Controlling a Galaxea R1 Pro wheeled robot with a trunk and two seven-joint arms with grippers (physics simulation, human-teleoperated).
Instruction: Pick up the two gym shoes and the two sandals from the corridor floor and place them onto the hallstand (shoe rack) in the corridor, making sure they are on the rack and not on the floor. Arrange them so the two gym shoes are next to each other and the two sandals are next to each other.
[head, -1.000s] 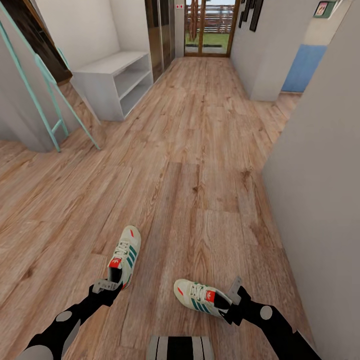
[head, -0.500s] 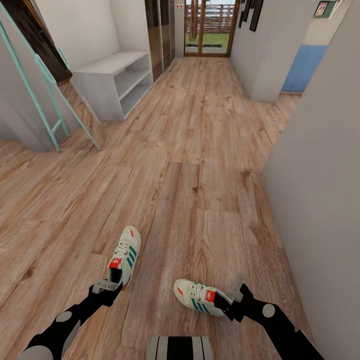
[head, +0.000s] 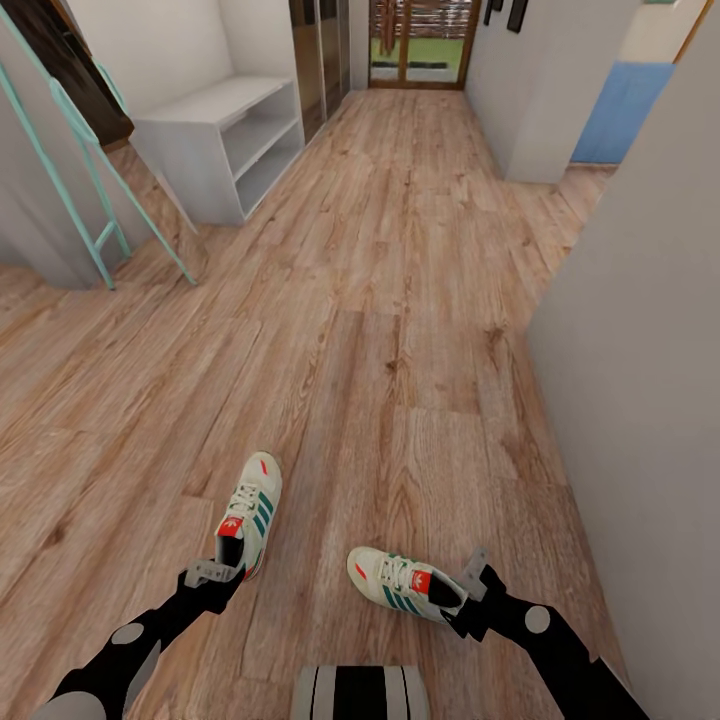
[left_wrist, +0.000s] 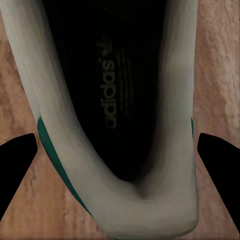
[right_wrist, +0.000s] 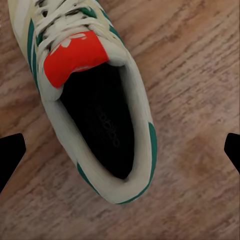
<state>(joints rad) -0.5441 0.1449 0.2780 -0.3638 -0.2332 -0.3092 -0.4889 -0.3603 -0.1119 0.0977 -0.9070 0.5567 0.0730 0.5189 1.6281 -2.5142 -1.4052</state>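
Two cream-white gym shoes with green stripes are close in front of me, the right one on the corridor floor. The left gym shoe (head: 250, 512) points away from me. My left gripper (head: 212, 574) is closed on its heel, holding the shoe. The right gym shoe (head: 404, 585) lies turned to the left. My right gripper (head: 470, 590) stands open over its heel (right_wrist: 115, 150), fingertips (right_wrist: 10, 155) wide apart on either side. The pale grey hallstand (head: 215, 140) stands far off at the back left. The sandals are out of view.
A grey wall (head: 640, 350) runs close along my right. A turquoise slanted frame (head: 90, 190) leans at the left, in front of the hallstand. Wood floor stretches ahead to a glass door (head: 420, 40). My base (head: 360, 692) shows at the bottom edge.
The whole view has shifted, with the far corridor sliding upward, so the camera moved. The right gripper edged slightly toward the right shoe's heel. The left arm has not moved.
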